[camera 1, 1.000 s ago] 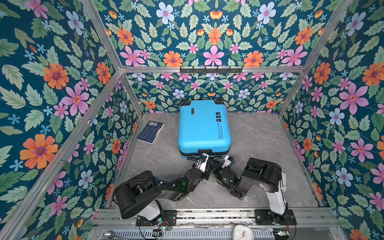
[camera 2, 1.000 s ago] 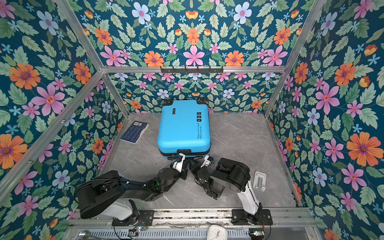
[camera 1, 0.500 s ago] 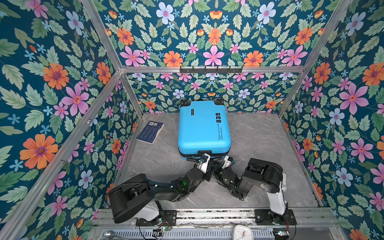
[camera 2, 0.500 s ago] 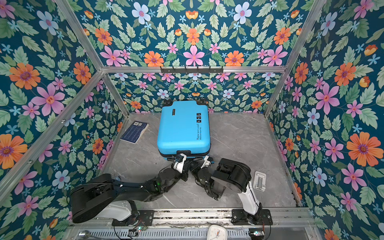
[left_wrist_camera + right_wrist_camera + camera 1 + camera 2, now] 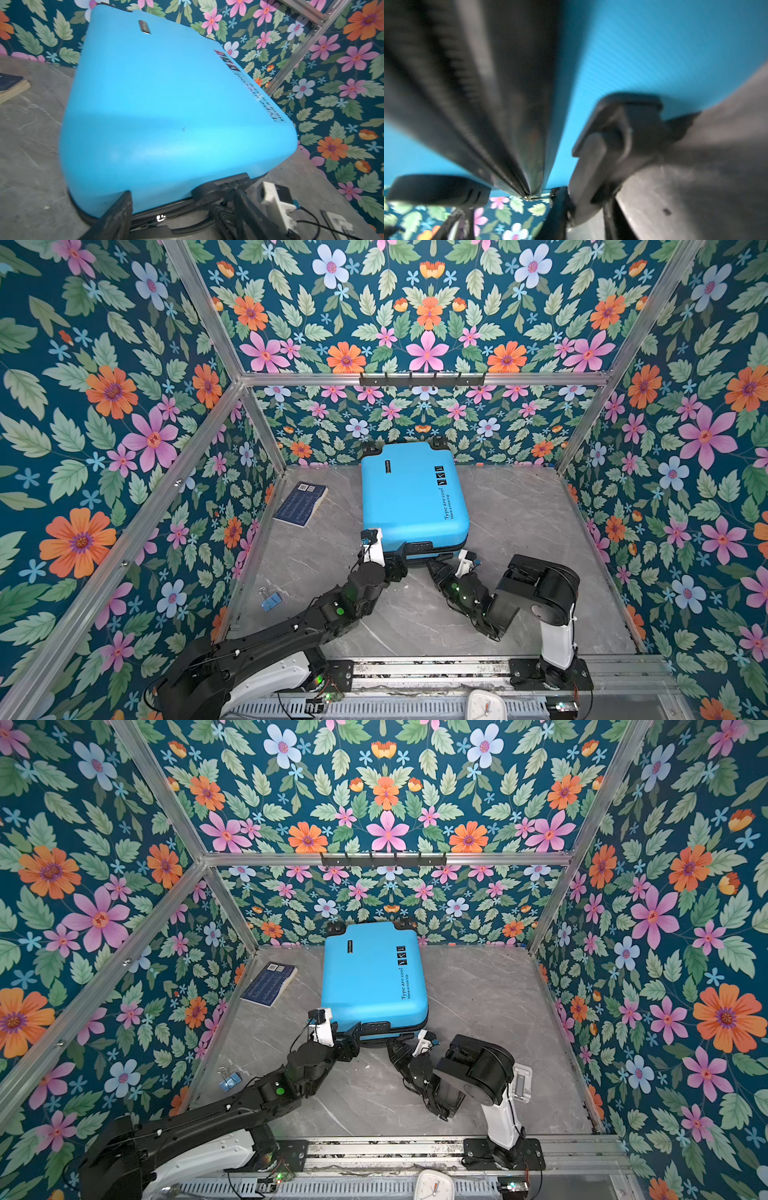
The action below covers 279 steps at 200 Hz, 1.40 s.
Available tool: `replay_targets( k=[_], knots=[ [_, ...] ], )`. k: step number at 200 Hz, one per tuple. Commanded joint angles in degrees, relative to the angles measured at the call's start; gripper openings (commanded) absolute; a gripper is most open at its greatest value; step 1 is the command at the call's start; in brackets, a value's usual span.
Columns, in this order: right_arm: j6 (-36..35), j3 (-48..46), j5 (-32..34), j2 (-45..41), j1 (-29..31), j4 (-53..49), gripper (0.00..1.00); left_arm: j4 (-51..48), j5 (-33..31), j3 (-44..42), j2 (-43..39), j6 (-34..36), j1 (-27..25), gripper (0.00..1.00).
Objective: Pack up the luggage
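Nearest, the left gripper (image 5: 182, 193) stands spread wide, holding nothing, at 7 o'clock on the near edge of the luggage (image 5: 411, 493). The right gripper (image 5: 435, 569), at 5 o'clock, is slightly open. The luggage lies flat toward 12 o'clock. Its shell looks rigid, slick and likely light, so take the black handle (image 5: 419, 548) or seam lip, not the smooth top.

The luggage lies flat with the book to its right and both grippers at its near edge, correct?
No. The book lies to the left of the luggage, as both top views show; the left gripper and right gripper are indeed at its near edge.
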Motion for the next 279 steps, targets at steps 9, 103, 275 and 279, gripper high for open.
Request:
replay_targets(
  k=[9, 103, 275, 279],
  knots=[
    [-7.9, -2.1, -3.9, -3.2, -0.6, -10.3, 0.48, -8.4, -0.1, -0.4, -3.9, -5.2, 5.5, 0.80],
    [-32.1, 7.9, -6.8, -29.6, 4.1, -50.8, 0.49, -7.3, 9.4, -1.9, -4.1, -6.9, 17.9, 0.83],
    [4.7, 6.6, 5.9, -2.1, 4.3, -9.6, 0.55, 21.9, 10.3, -27.5, -13.3, 2.9, 11.0, 0.67],
    [4.9, 6.8, 5.8, -0.6, 4.3, -7.2, 0.54, 23.3, 10.3, -27.8, -12.3, 3.0, 10.9, 0.67]
  ],
)
